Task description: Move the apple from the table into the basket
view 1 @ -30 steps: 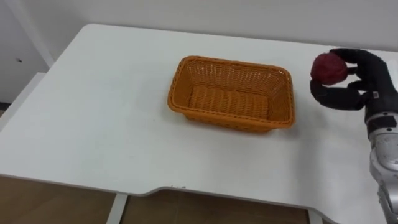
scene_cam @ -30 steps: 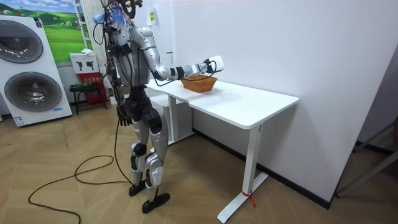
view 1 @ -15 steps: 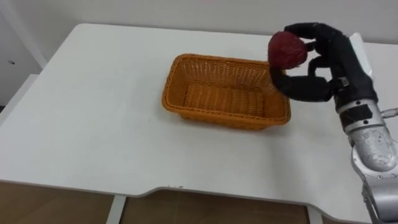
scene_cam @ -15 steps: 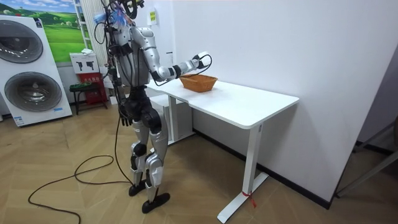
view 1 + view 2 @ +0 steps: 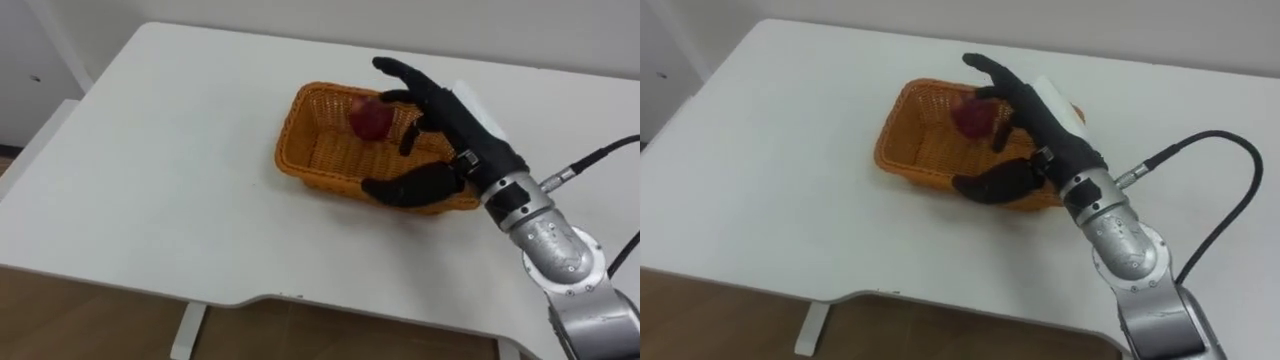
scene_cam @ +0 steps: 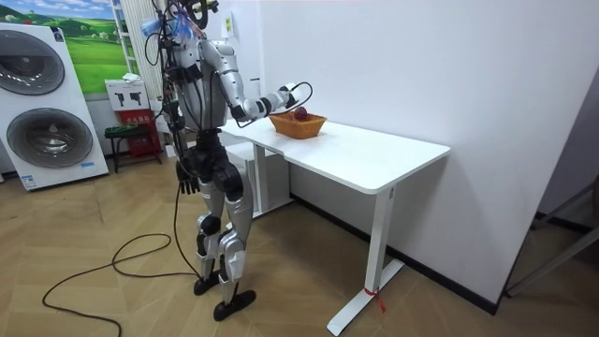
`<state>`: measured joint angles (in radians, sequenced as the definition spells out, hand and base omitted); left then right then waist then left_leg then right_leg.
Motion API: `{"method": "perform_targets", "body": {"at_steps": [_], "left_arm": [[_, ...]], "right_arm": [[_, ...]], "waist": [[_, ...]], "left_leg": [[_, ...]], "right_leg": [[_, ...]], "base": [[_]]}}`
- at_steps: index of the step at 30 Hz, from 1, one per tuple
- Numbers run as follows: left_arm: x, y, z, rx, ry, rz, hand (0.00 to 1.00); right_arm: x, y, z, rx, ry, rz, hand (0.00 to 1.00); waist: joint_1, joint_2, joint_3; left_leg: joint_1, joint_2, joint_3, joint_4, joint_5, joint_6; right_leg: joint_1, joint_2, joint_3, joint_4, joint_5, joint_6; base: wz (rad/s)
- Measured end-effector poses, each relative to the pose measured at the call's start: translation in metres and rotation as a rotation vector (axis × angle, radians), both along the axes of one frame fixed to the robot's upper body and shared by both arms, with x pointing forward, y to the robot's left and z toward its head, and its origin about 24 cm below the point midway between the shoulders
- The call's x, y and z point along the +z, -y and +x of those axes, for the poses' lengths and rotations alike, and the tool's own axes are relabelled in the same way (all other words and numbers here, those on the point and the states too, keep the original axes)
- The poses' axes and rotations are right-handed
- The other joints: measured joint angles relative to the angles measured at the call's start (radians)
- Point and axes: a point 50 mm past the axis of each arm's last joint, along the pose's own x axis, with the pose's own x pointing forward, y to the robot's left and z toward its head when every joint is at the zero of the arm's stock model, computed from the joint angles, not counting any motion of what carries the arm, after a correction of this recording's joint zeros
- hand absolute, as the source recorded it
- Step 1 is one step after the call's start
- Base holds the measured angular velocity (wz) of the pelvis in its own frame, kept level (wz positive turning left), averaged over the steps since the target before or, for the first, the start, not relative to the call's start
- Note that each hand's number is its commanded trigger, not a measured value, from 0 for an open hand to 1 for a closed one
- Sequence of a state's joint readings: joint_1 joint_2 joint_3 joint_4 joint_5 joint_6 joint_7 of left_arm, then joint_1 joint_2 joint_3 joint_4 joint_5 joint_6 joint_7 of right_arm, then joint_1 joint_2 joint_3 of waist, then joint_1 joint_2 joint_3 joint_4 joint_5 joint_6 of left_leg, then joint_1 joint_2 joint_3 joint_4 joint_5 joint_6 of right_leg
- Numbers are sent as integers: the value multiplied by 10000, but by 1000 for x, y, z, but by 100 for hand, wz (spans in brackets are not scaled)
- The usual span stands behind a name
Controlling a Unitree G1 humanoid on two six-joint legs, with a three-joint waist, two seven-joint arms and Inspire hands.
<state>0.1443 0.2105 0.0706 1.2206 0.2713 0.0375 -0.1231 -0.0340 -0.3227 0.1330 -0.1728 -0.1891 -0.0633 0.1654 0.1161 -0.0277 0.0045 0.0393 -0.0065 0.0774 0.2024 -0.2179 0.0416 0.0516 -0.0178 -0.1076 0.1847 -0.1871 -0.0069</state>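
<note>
As viewed from the head: right hand (image 5: 455,118) stretched out over an orange wicker basket (image 5: 290,160), most fingers straight and fanned apart, one angled down beside the fruit, thumb held well away below them, clasping nothing. Red apple (image 5: 368,118) inside the basket, toward its far end, just beneath and beside the fingertips (image 5: 392,68); contact between apple and fingers impossible to judge. Thumb laid across the basket's near rim on the right, hiding that stretch of weave. Visible contents of the basket: the apple alone, with the right portion of the basket floor covered by palm and fingers. Apple's right edge partly hidden behind the down-angled finger. Basket upright on a white table (image 5: 150,150), near its middle and closer to the far edge. Forearm cut off at the lower right corner.

Room view: robot standing upright at the table end on the room view's left, right arm extended over the basket, left hand (image 6: 186,175) hanging beside the hip. Apple there a small red spot just above the basket rim. Stacked washing machines (image 6: 47,136) behind the robot, cut off by the frame's left edge.
</note>
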Motion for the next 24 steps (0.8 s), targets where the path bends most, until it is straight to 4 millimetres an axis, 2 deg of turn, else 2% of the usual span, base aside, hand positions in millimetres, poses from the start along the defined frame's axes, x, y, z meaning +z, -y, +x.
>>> {"method": "perform_targets", "body": {"at_steps": [3,7,13,16,18,19,21,22,24], "left_arm": [[-1,0,-3,67,-165,-81,0],[0,0,0,112,-61,-58,0],[1,-4,0,345,269,301,0],[3,-10,-5,1006,553,452,0],[4,-13,-16,1351,534,723,0],[5,-14,-19,1444,503,789,0],[6,-16,-34,1617,339,1084,0],[6,-17,-37,1645,303,1144,0],[7,-18,-48,1815,231,1302,0]], "right_arm": [[0,0,0,3,-2,27,0],[2,4,1,-168,66,95,0],[17,36,3,-2171,1088,932,0],[31,66,0,-3934,2189,1241,0],[46,93,-7,-5613,3496,1579,0],[50,99,-10,-6054,3838,1670,0],[62,123,-22,-7736,5211,2085,0],[65,128,-25,-8125,5551,2223,0],[78,151,-42,-9558,6873,3336,0]], "waist": [[-24,13,32],[-140,0,23],[-376,-39,-5],[-553,-62,-34],[-829,-103,-69],[-880,-111,-86],[-1159,-163,-121],[-1205,-166,-124],[-1426,-169,-132]], "left_leg": [[-16,-4,-11,-1,0,0],[-89,-9,-54,9,0,0],[-74,-13,-35,24,1,0],[-15,-12,12,1,1,0],[-23,-22,7,-10,2,1],[-17,-19,11,-16,2,1],[19,-10,46,-35,2,1],[40,-10,75,-40,2,1],[50,-8,86,-41,1,1]], "right_leg": [[0,0,-8,1,1,2],[-47,5,-15,3,3,2],[-22,3,-36,-10,4,4],[10,3,-51,-9,4,4],[2,0,-59,-3,4,4],[2,5,-48,-4,4,4],[6,17,-15,4,4,4],[7,21,13,7,4,4],[14,14,-11,11,3,5]], "base": [[0],[3],[1],[-4],[0],[0],[-6],[-8],[-4]]}}
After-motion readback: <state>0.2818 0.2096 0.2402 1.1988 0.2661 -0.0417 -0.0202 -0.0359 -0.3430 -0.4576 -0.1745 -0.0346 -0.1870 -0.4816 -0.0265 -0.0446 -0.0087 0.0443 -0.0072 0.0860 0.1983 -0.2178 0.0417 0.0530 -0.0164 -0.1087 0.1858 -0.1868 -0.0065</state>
